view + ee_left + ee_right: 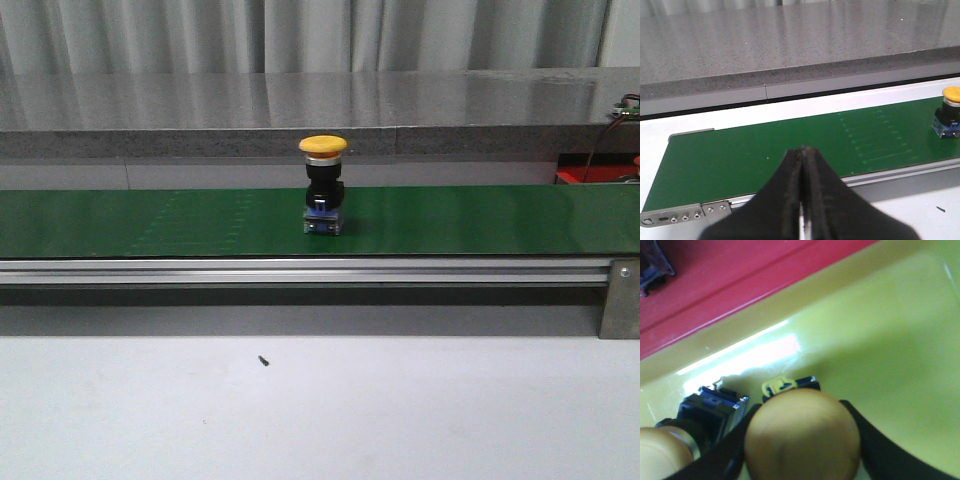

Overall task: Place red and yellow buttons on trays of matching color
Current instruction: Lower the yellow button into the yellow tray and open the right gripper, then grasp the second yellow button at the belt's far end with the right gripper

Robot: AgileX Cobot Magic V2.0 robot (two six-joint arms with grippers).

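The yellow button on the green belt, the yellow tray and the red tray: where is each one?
yellow button (pixel 323 147), front view, on its yellow cap.
yellow tray (pixel 880 325), right wrist view, on its floor.
red tray (pixel 740 265), right wrist view, on its floor.

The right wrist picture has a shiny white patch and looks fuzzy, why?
Right wrist view: the white patch is glare on the glossy yellow tray; the yellow button between the right gripper fingers sits too close, so it blurs. Front view: the button on the belt looks sharp, evenly lit.
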